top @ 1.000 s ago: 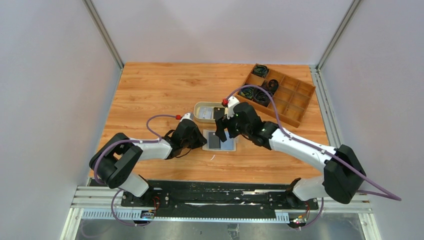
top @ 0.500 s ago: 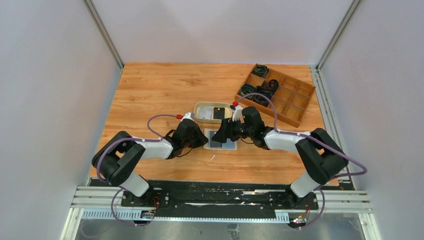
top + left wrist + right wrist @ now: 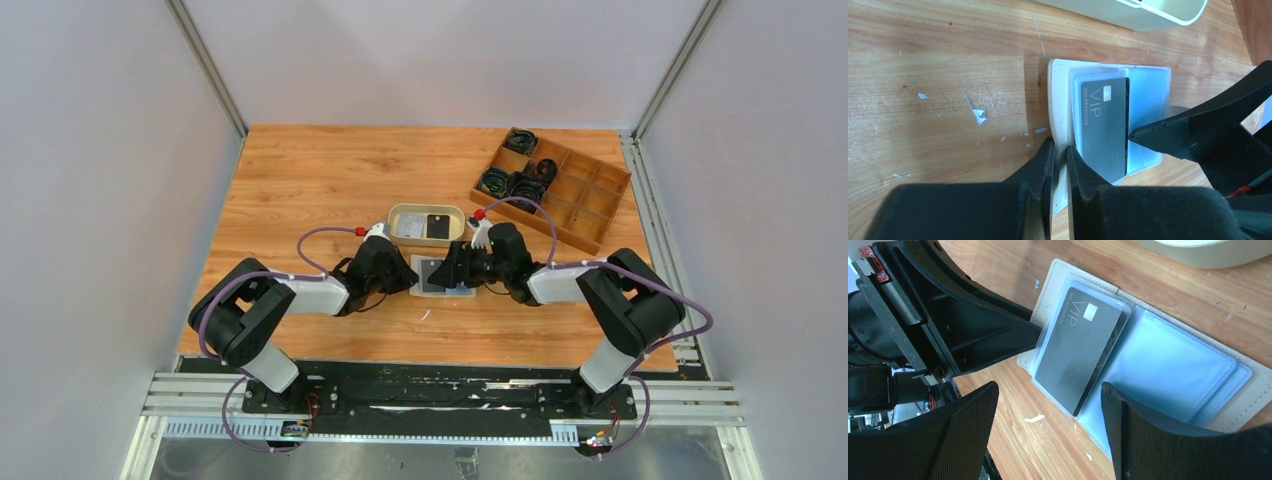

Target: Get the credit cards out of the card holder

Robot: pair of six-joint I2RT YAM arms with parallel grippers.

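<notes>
The cream card holder (image 3: 1058, 100) lies open on the wooden table, its clear blue-tinted sleeves facing up. A dark grey credit card marked VIP (image 3: 1105, 125) sits in the left sleeve, its right edge sticking out of the sleeve. My left gripper (image 3: 1061, 152) is shut on the card holder's near cream edge. My right gripper (image 3: 1048, 410) hangs open low over the holder (image 3: 1248, 405). One of its fingertips (image 3: 1168, 137) rests at the VIP card's (image 3: 1080, 350) right edge, the other over bare wood. From above, both grippers (image 3: 408, 280) (image 3: 452, 272) meet at the holder (image 3: 440, 290).
Just behind the holder stands an oval beige dish (image 3: 400, 215) holding a black card (image 3: 437, 226) and a pale one (image 3: 412, 229). A brown wooden compartment tray (image 3: 585, 195) with coiled black cables sits at the back right. White flecks dot the wood near the holder.
My right arm has folded in and come down over the holder's right side, its open jaws now low over the VIP card. The left gripper has kept its grip.
</notes>
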